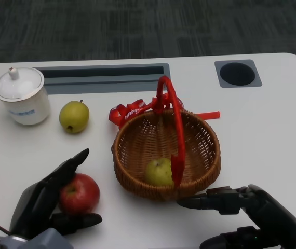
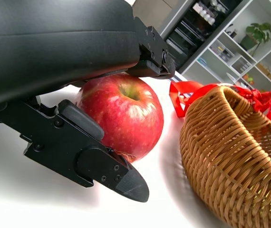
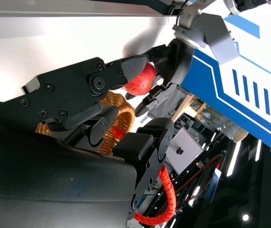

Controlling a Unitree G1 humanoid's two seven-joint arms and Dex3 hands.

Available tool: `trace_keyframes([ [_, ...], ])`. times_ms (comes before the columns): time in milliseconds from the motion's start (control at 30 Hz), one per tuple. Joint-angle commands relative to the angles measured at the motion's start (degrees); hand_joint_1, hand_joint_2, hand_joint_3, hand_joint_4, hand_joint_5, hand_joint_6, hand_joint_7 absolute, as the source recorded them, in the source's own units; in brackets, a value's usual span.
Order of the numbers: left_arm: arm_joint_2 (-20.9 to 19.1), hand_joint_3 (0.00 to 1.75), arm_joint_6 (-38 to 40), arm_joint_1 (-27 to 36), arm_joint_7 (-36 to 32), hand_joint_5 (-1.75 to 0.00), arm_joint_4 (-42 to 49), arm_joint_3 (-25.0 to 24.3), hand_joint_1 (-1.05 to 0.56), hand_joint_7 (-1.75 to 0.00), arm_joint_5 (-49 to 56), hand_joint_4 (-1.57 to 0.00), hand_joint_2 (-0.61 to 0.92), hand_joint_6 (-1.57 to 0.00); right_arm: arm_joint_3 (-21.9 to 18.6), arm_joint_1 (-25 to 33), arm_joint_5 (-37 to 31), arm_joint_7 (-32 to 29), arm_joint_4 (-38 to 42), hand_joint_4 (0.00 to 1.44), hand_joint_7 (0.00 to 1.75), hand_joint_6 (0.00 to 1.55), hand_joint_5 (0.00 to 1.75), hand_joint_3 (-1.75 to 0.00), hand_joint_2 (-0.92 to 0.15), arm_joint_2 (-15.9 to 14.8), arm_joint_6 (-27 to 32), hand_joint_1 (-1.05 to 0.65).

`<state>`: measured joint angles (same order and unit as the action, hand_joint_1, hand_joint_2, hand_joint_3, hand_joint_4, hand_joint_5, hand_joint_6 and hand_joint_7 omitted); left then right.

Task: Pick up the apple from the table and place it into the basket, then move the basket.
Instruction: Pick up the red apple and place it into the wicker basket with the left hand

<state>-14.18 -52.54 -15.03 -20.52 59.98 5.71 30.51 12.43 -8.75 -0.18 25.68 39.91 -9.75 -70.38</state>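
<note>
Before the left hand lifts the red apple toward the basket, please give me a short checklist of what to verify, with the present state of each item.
1. Left hand has fingers on both sides of the red apple: ok.
2. Grip firm enough to lift: cannot tell.
3. Apple still on the table: ok, not lifted.
4. Basket has room: ok, only one green fruit inside.
5. Red handle upright over the middle, may obstruct: not ok.
6. Right hand holds nothing, near the basket: ok.

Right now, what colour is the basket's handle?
Red; the handle arches over the basket, clearest in the head view.
</note>
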Motion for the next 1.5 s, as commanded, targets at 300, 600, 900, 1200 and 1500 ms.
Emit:
trace_keyframes([
  [300,-0.7,0.01,1.6,4.6,-3.3,-0.09,-4.7,4.2,-0.06,-0.07,-1.0,-1.19,0.77,-1.09,0.3,2.0,1.7,0.1,-2.2,0.85,0.00,0.74,0.00,0.00,-0.87,-1.3,0.3,-0.42],
  [600,0.1,0.00,1.7,11.1,-6.0,-0.05,-22.3,2.1,0.00,-0.03,-2.2,-1.23,0.77,-1.13,0.7,2.3,1.8,0.3,-3.3,0.87,0.00,0.74,0.00,0.00,-0.88,-1.5,1.7,-0.43],
  [900,0.5,0.00,0.9,11.7,-11.3,-0.05,-26.1,0.7,0.01,-0.03,1.2,-1.27,0.74,-1.16,0.8,2.6,1.4,-0.1,-3.1,0.88,0.00,0.73,0.00,0.00,-0.87,-1.4,1.3,-0.42],
  [1200,0.8,0.00,-1.9,12.6,-13.1,-0.04,-32.2,-0.5,-0.04,-0.02,1.6,-1.29,0.73,-1.17,0.7,2.8,1.4,0.0,-3.2,0.88,0.00,0.73,0.00,0.00,-0.88,-1.6,1.2,-0.41],
  [1500,2.7,0.01,-3.1,13.0,-7.7,-0.02,-46.3,-1.2,-0.11,-0.01,-3.9,-1.28,0.75,-1.16,1.1,2.5,1.7,0.2,-2.9,0.88,0.00,0.73,0.00,0.00,-0.89,-1.4,1.3,-0.41],
])
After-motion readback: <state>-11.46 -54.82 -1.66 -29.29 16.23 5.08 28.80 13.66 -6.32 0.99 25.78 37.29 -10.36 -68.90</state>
